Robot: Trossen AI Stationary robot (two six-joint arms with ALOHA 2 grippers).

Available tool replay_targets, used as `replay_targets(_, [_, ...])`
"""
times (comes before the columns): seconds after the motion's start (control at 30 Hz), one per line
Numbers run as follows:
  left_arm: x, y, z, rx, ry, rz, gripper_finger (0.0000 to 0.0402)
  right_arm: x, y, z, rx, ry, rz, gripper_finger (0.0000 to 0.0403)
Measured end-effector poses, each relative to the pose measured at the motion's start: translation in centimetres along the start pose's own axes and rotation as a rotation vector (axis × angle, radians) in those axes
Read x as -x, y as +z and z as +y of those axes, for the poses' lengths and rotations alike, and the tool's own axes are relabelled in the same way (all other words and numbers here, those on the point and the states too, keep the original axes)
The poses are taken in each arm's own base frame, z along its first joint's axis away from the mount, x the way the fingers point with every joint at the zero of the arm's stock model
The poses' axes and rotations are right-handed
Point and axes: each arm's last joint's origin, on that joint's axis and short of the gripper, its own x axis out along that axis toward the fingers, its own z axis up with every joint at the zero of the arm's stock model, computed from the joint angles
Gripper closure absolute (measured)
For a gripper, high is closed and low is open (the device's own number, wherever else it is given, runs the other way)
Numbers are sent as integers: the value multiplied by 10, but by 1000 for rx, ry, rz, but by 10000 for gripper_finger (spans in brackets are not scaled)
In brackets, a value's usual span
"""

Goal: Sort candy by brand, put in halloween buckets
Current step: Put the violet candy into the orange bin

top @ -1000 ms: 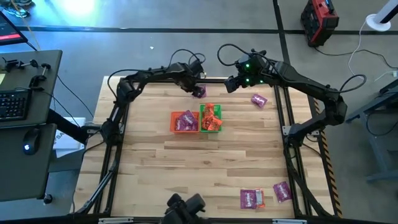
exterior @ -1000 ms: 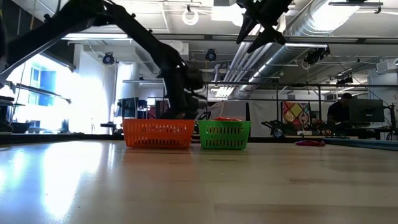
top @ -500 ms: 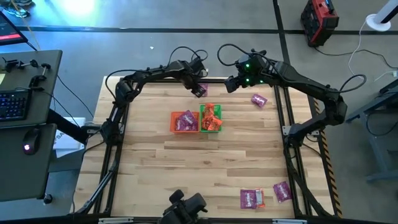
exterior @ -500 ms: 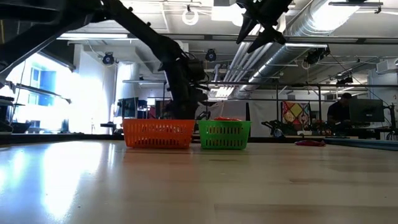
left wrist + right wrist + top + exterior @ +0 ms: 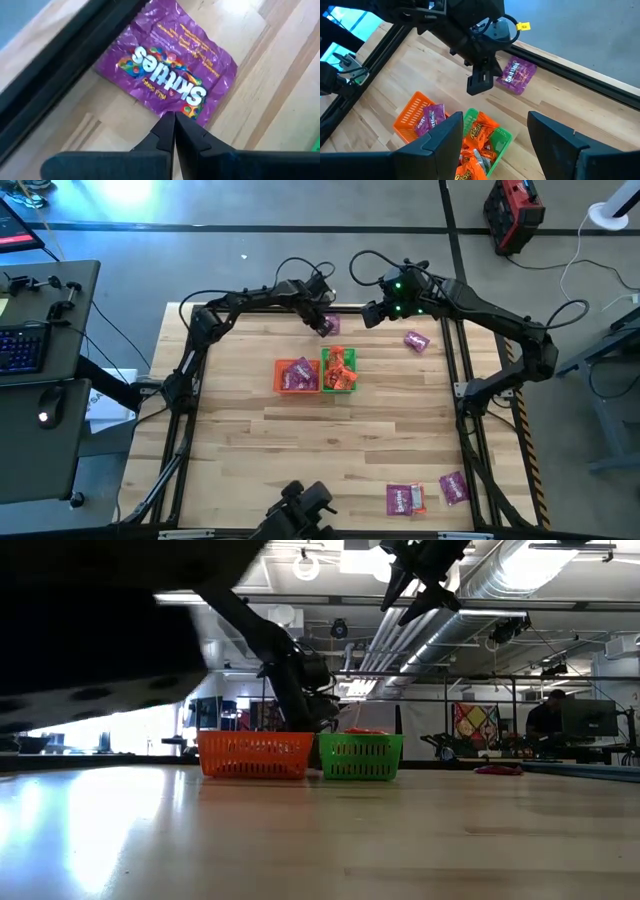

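Two dark fingers (image 5: 172, 131) of the left gripper (image 5: 323, 326) are pressed together at the near edge of a purple packet (image 5: 167, 67) reading "Skittles"; whether they pinch it is unclear. Farther off, the right gripper (image 5: 492, 132) hangs partly open, holding nothing, above the orange bucket (image 5: 410, 116) and green bucket (image 5: 503, 137) with Reese's wrappers (image 5: 476, 145).

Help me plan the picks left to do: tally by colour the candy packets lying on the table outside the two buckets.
Purple packets: 4
Orange-red packet: 1 (only its edge shows beside a purple one)
Total: 5
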Motion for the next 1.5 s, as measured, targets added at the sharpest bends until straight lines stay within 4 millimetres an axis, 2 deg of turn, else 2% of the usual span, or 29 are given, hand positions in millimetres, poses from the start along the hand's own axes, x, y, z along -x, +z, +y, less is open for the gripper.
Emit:
replay_targets(0.23, [0,-7,0,-18,11,75,401,0,0,0,1,0,0,187])
replay_targets(0.37, [17,6,-3,-13,-42,-45,401,0,0,0,1,0,0,187])
replay_targets(0.47, [24,17,-5,-75,-92,-155,401,0,0,0,1,0,0,187])
replay_targets(0.63, [2,14,0,-118,-139,-139,401,0,0,0,-22,0,2,187])
replay_targets(0.83, [6,15,13,-80,-132,-140,401,0,0,0,-29,5,1,187])
replay_targets(1.0, [-10,0,26,-26,-143,-36,401,0,0,0,-36,7,3,187])
replay_targets(1.23, [-10,-3,26,-41,-150,7,401,0,0,1,-44,11,7,187])
replay_targets(1.33, [-7,-12,26,-68,-103,106,401,0,0,1,-44,20,13,187])
replay_targets(1.43, [-8,-32,29,-69,-47,252,401,0,-1,1,-45,28,19,187])
replay_targets(1.5, [-6,-44,34,-11,-66,352,401,0,-1,1,-44,36,23,187])
